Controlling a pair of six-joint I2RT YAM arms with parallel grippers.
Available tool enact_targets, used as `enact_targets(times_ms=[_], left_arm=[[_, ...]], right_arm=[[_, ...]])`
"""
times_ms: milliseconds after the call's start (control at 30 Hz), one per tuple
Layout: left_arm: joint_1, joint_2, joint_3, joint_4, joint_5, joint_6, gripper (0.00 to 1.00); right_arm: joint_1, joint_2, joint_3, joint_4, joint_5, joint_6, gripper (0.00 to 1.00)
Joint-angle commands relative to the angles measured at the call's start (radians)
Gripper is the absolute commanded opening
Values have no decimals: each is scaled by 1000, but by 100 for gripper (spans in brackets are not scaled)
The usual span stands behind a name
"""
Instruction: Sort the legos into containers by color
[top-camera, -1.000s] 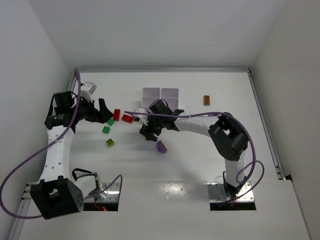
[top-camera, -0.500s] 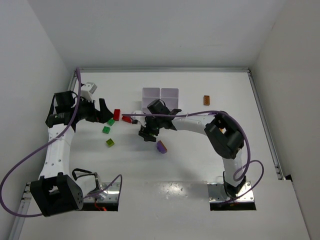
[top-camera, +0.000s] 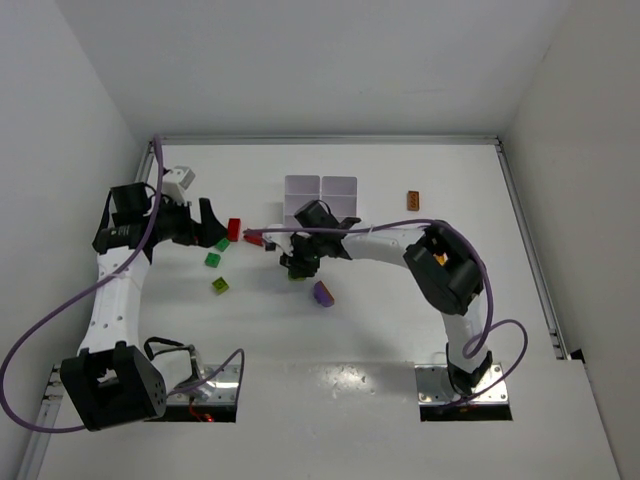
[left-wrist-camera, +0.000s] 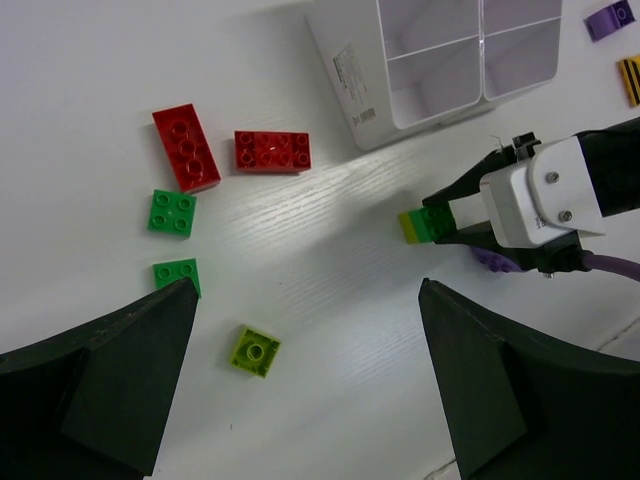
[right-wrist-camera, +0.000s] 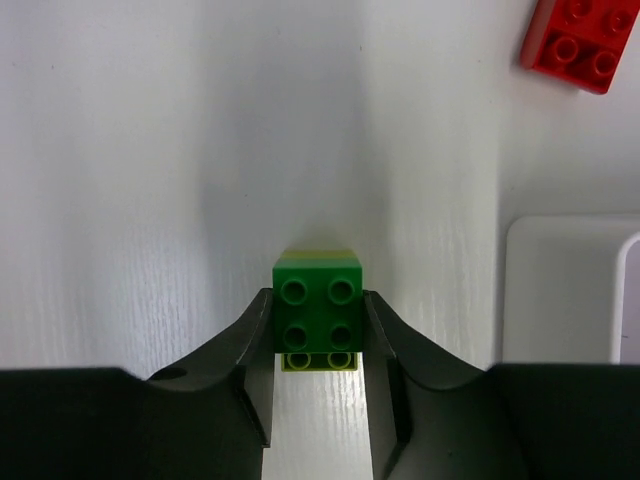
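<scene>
Right fingers (right-wrist-camera: 250, 350) have slid a bit farther and squeeze the green brick (right-wrist-camera: 317, 310) on the bench (right-wrist-camera: 150, 150), near the tray (right-wrist-camera: 565, 290). Left fingers (left-wrist-camera: 110, 380) are wide open, empty. Lift it straight up, holding tight

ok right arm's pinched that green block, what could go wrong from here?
The green block in the right gripper sits stacked on a lime block; dropped as one, it would mix colours in the tray.
The fingers seem to press only the green block, so the lime block might drop off on the way.
The tray corner is close; a low swing could nudge it.
</scene>
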Motion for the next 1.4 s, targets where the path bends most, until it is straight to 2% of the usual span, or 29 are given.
enact_targets(times_ms=[0, 167, 300, 333, 367, 400, 433, 467, 500, 567, 667, 767, 867, 1000, 1167, 1367], left_arm=[[9, -4, -11, 18, 23, -8, 100], [9, -50, -47, 29, 57, -8, 97], [9, -131, -106, 64, 130, 10, 97], [9, -176, -135, 101, 155, -13, 97], [9, -191, -135, 112, 196, -13, 97], [9, -202, -149, 126, 224, -25, 97], [9, -214, -164, 161, 254, -51, 97], [9, -214, -164, 179, 320, -65, 97], [9, -214, -181, 196, 356, -77, 97], [9, -214, -192, 247, 456, -96, 97], [9, -181, -192, 282, 558, -122, 96], [9, -135, -183, 282, 613, -122, 93], [9, -78, -158, 282, 643, -97, 91], [9, -18, -115, 282, 678, -76, 84], [9, 51, -65, 282, 753, -76, 83], [9, 51, -45, 282, 785, -85, 82]], right_arm=[[-9, -10, 40, 33, -41, -11, 14], [-31, -81, 92, -44, -142, 67, 1], [-98, -114, 209, -54, -321, 317, 0], [-117, -114, 238, -9, -405, 495, 0], [-155, -114, 238, 52, -447, 605, 0], [-170, -114, 238, 218, -486, 721, 0], [-184, -101, 247, 315, -544, 845, 0], [-195, -70, 248, 420, -568, 1088, 0], [-204, -56, 248, 624, -584, 1201, 0], [-204, -24, 264, 767, -602, 1421, 0], [-195, 17, 344, 777, -629, 1448, 0], [-186, 31, 355, 798, -655, 1483, 0], [-177, 31, 355, 824, -681, 1492, 0], [-167, 31, 329, 849, -699, 1502, 0], [-167, 31, 320, 859, -730, 1502, 0], [-158, 31, 297, 869, -740, 1502, 0]])
